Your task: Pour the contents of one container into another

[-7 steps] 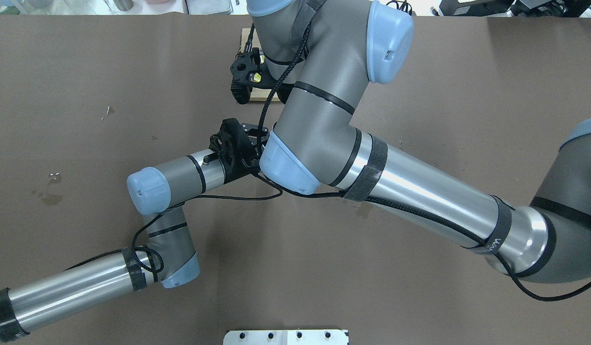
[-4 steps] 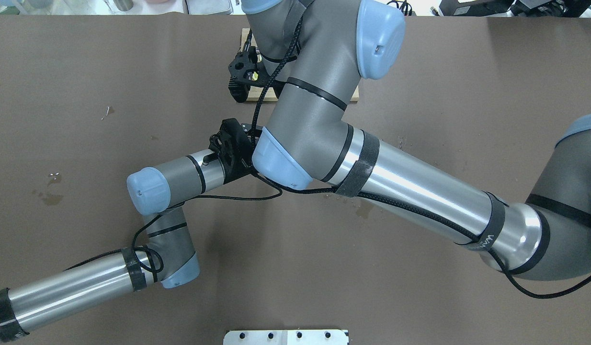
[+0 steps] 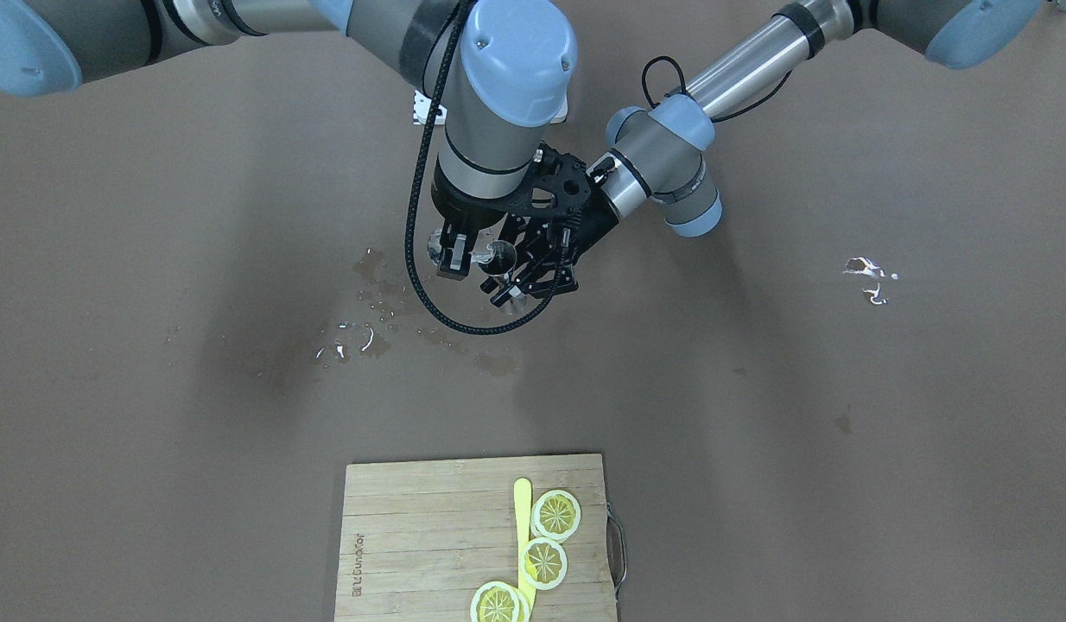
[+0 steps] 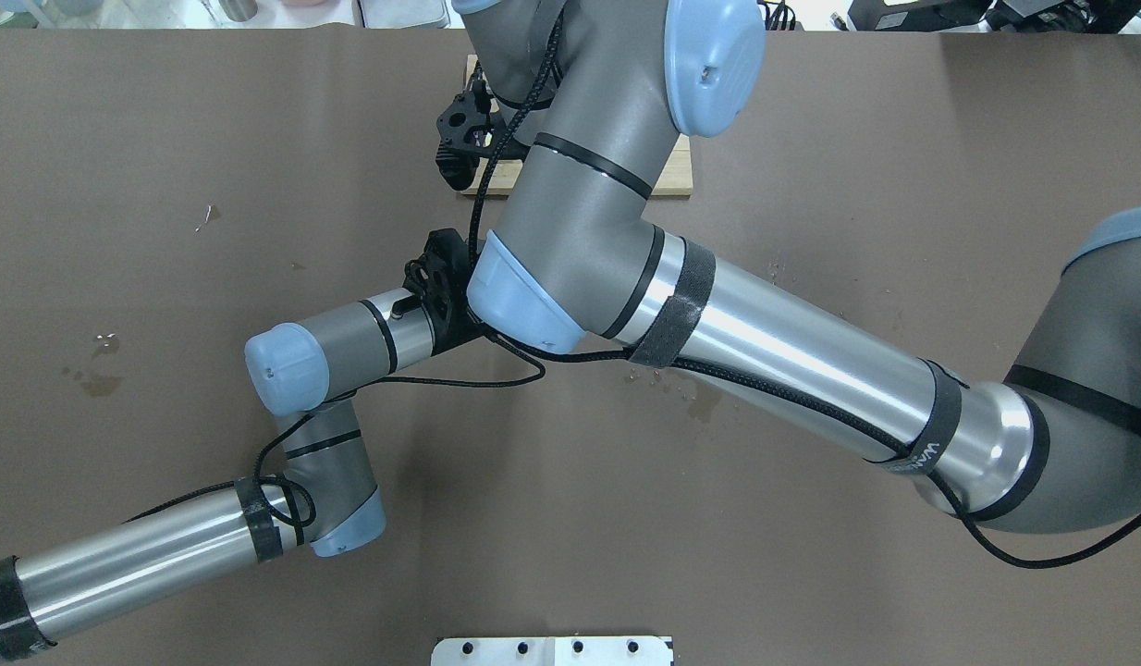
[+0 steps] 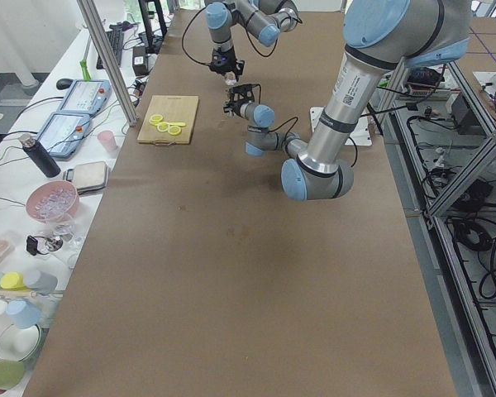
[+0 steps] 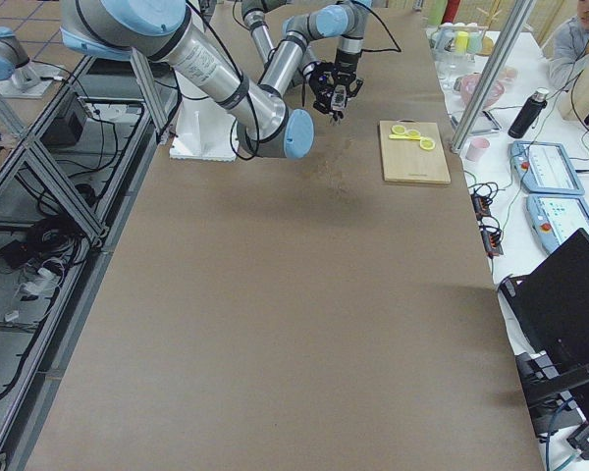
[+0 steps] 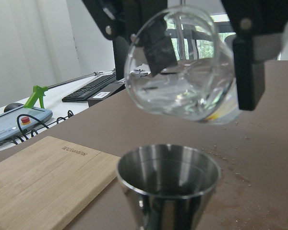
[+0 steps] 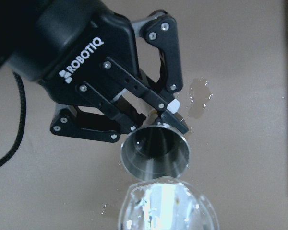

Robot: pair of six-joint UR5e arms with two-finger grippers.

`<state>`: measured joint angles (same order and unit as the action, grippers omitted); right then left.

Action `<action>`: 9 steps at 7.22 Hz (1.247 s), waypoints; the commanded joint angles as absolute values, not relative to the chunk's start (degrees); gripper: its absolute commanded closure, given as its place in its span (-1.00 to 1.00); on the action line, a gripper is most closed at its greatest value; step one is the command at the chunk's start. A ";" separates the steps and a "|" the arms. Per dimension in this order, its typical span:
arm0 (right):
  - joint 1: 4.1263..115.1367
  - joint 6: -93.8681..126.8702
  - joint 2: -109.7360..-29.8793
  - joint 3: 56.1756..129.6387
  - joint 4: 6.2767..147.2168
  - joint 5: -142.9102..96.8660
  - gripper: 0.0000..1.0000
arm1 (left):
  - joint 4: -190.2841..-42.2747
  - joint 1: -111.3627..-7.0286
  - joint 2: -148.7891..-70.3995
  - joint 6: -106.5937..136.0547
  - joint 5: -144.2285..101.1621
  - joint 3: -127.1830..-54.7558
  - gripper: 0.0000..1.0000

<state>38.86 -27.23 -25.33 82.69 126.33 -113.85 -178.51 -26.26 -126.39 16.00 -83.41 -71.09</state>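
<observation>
The clear glass hangs tilted, mouth down, just above the steel jigger, and some liquid lies in its lower side. My right gripper is shut on the glass, its black fingers on either side. No stream shows between the two vessels. In the right wrist view my left gripper is shut on the waist of the jigger, and the glass fills the bottom edge. In the front view both grippers meet at the table's middle, the right gripper beside the jigger.
A wooden cutting board with lemon slices and a yellow knife lies at the operators' side. Wet spots mark the brown table near the grippers. In the overhead view the right arm hides both grippers.
The right arm's upper joints have swung to the left in the overhead view. The left arm has stayed where it was.
</observation>
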 commanded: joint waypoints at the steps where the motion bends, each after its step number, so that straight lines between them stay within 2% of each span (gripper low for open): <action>1: 39.02 -27.16 -24.26 81.66 128.23 -113.82 1.00 | -178.51 -26.28 -126.39 16.00 -83.41 -71.10 1.00; 3: 39.20 -26.90 -22.33 79.29 128.67 -113.73 1.00 | -178.51 -26.28 -126.39 16.00 -83.41 -71.10 1.00; 9: 39.72 -26.81 -22.85 80.59 127.19 -114.52 1.00 | -178.51 -26.28 -126.39 16.00 -83.41 -71.10 1.00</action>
<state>39.47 -26.81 -22.65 79.79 128.03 -113.89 -178.51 -26.28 -126.38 16.00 -83.38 -71.10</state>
